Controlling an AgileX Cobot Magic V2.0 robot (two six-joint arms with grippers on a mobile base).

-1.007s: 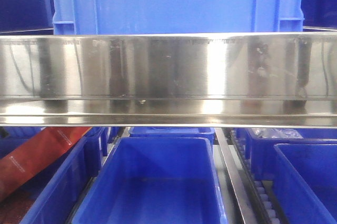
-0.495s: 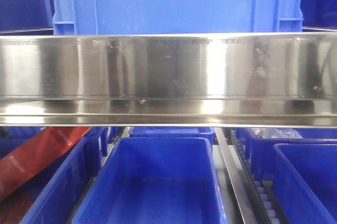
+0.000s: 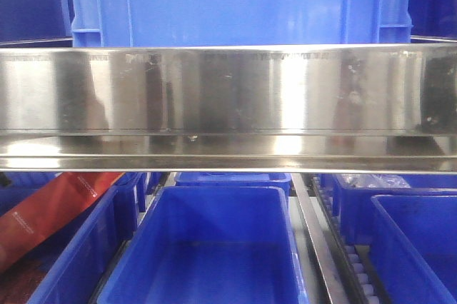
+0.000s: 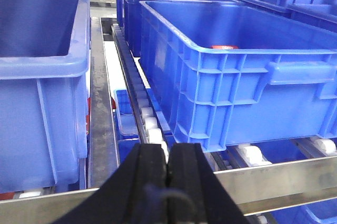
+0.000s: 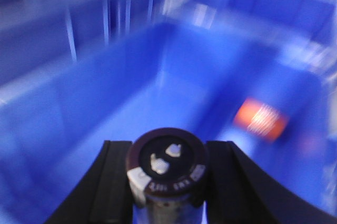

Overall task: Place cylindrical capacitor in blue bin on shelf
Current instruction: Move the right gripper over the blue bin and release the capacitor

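Right gripper [image 5: 167, 174]: you see its two black fingers [image 5: 113, 182] pinching the dark cylindrical capacitor with two pale terminals on its cap [image 5: 167, 169], one on each side.
Capacitor: held upright above the open blue plastic bin [image 5: 131, 103]; this view is blurred.
Red label [image 5: 260, 119]: lies inside that bin, to the capacitor's right.
Left gripper [image 4: 167, 174]: you see its black fingers [image 4: 145, 176] pressed together on nothing, over the shiny stainless steel shelf rail [image 4: 274, 179].
Shelf [image 3: 228, 108]: its broad reflective rail sits below a large blue crate [image 3: 239, 1].
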